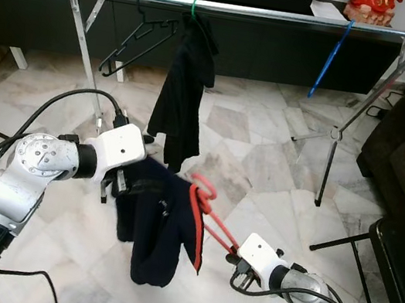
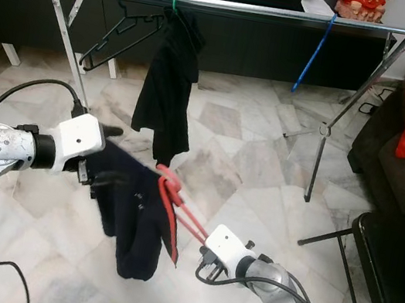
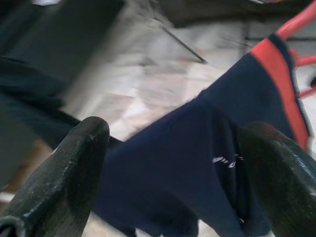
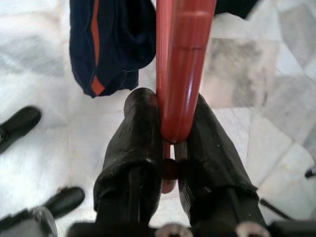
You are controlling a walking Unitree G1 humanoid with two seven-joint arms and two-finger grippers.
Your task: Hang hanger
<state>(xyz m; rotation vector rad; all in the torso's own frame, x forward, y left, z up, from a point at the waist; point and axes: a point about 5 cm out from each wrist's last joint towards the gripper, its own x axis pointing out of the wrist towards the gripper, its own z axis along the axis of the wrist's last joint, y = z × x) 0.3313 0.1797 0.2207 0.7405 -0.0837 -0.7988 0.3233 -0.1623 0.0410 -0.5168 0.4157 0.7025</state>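
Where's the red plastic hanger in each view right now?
Left eye: red plastic hanger low centre, beside right hand.
Right eye: low centre.
Left wrist: red bars beyond shirt.
Right wrist: clamped.
Shared landmark: navy shirt with red trim.

Red hanger [image 1: 211,214] — tilted, navy garment [image 1: 158,226] draped

A silver clothes rail [image 1: 289,16] is being carried on splayed legs over pale marble floor [image 1: 249,152]. Hung from the rail, a black hanger [image 1: 139,42] and a dark garment [image 1: 181,93] are being borne side by side; a blue hanger [image 1: 330,58] is dangling further along.
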